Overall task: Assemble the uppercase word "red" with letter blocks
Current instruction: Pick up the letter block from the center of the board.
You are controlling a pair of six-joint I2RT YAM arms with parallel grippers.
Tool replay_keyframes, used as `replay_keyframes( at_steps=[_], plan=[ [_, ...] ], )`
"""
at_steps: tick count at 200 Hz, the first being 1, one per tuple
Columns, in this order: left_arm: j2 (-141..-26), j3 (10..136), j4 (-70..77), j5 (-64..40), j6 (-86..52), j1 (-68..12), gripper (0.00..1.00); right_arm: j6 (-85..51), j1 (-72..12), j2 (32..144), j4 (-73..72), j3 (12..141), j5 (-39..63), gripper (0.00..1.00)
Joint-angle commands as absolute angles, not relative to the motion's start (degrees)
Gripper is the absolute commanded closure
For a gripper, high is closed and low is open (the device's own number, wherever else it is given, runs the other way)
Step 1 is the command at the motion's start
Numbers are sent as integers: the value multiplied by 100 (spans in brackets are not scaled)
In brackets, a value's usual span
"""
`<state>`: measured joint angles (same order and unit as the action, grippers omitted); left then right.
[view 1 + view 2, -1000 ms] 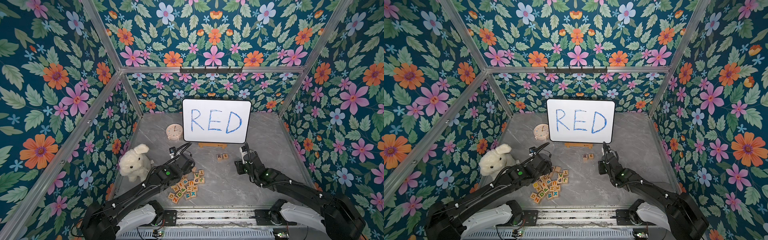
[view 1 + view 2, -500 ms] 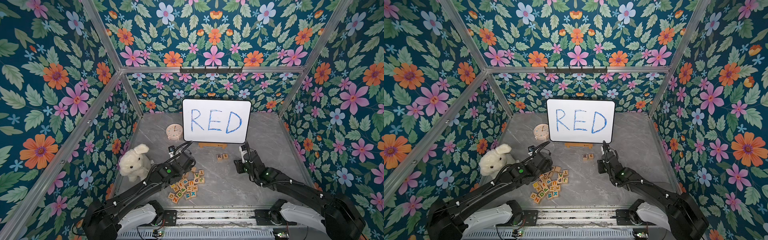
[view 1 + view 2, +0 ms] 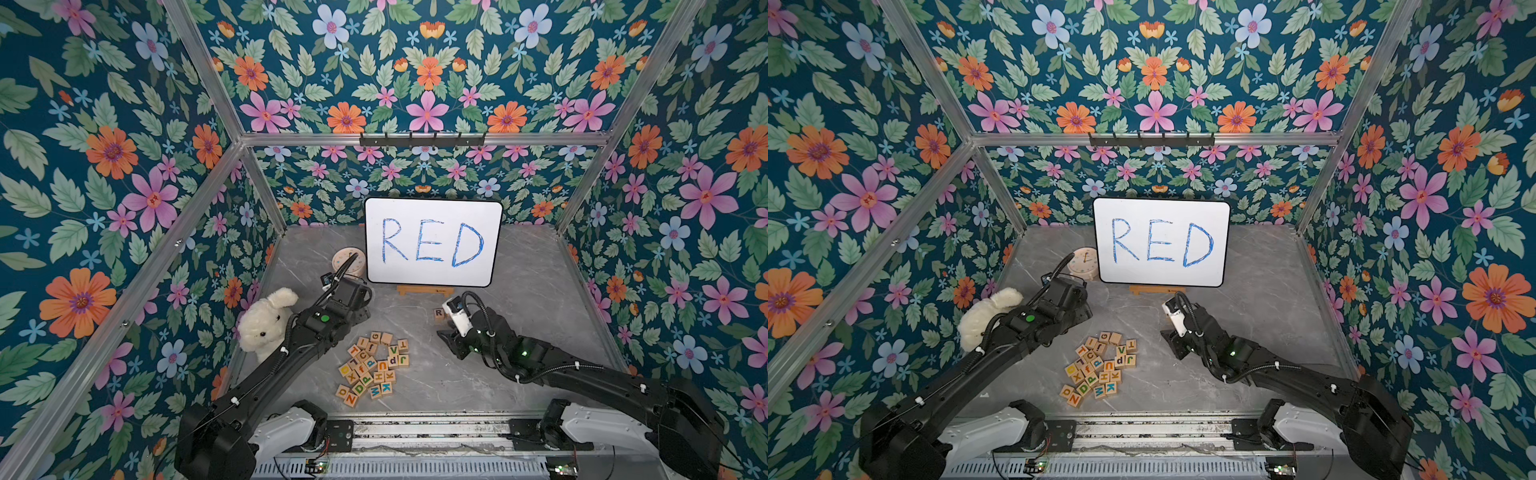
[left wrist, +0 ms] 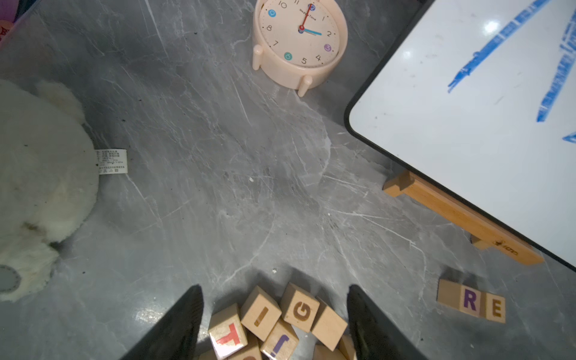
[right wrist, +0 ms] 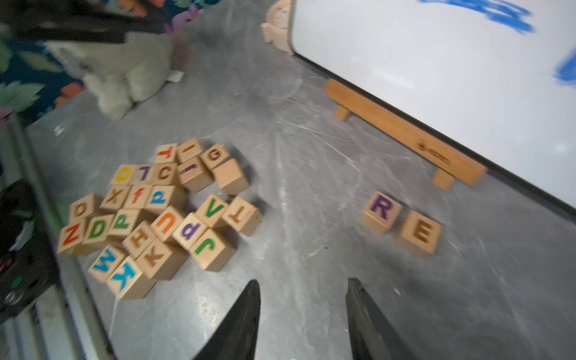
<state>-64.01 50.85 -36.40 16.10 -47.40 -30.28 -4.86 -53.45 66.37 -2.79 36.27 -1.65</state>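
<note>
A pile of letter blocks (image 3: 374, 365) lies near the table's front, with a green D (image 3: 359, 388) at its near left. In the right wrist view the green D (image 5: 98, 229) is in the pile's near row. The purple R (image 5: 381, 210) and the E (image 5: 420, 232) sit side by side below the whiteboard. In a top view only the R (image 3: 439, 313) shows beside my right wrist. My left gripper (image 4: 274, 296) is open above the pile's far edge, over the I and G blocks. My right gripper (image 5: 303, 283) is open over bare table between the pile and the R and E.
A whiteboard (image 3: 432, 243) with blue handwritten RED leans on a wooden stand (image 3: 424, 289) at the back. A pink clock (image 3: 347, 262) stands to its left. A white plush rabbit (image 3: 266, 324) sits by the left wall, next to my left arm. Flowered walls enclose the table.
My left gripper has opened and drawn back a little to the far left. My right arm has swung left, toward the R and E, and its jaws have widened slightly.
</note>
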Motion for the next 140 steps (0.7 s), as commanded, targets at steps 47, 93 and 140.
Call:
replay_keyframes(
  at_steps=[47, 93, 140],
  plan=[
    [-6686, 5623, -3908, 1056, -3941, -2327, 26, 1419, -7130, 8703, -681, 5051, 157, 52],
    [-6681, 5613, -3908, 883, -3902, -1991, 26, 1072, -7227, 9685, -1218, 5619, 933, 56],
    [-6828, 5642, -3917, 946, -3892, -1935, 26, 1141, -7523, 10129, -1371, 5730, 914, 64]
  ],
)
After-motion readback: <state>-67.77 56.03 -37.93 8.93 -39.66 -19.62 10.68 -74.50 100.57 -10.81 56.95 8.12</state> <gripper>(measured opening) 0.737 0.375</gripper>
